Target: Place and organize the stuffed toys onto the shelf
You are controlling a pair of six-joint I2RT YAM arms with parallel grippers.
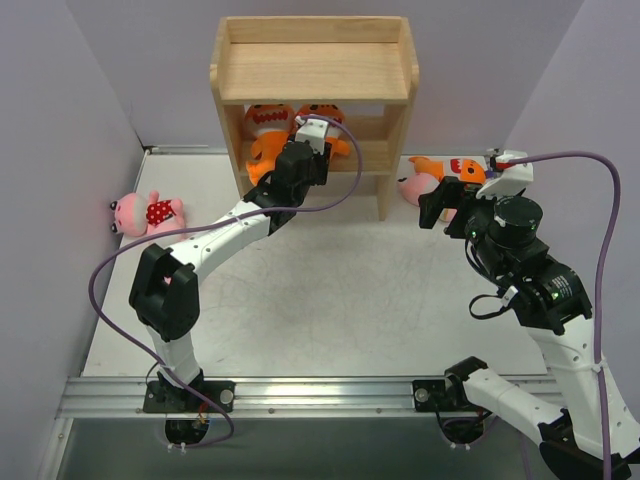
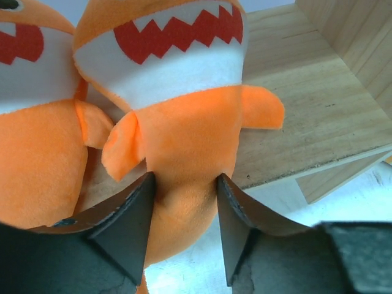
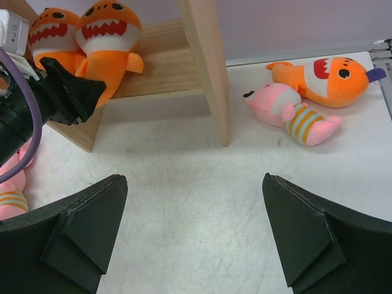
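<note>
Two orange fish toys stand side by side on the middle tier of the wooden shelf (image 1: 315,70). My left gripper (image 2: 184,184) is open, its jaws loosely flanking the tail of the right fish (image 2: 184,122); the other fish (image 2: 37,122) leans against it on the left. The right wrist view shows both fish (image 3: 113,37) (image 3: 55,33) with the left gripper (image 3: 98,92) in front of them. On the table right of the shelf lie a third orange fish (image 1: 445,167) (image 3: 318,76) and a pink striped doll (image 1: 418,187) (image 3: 288,110). My right gripper (image 1: 440,205) (image 3: 195,184) hangs open over bare table.
A pink doll in red polka dots (image 1: 148,212) lies by the left wall. Another pink striped toy (image 3: 12,184) shows at the left edge of the right wrist view. The shelf's right post (image 3: 205,67) stands between both grippers. Purple walls close in left and right.
</note>
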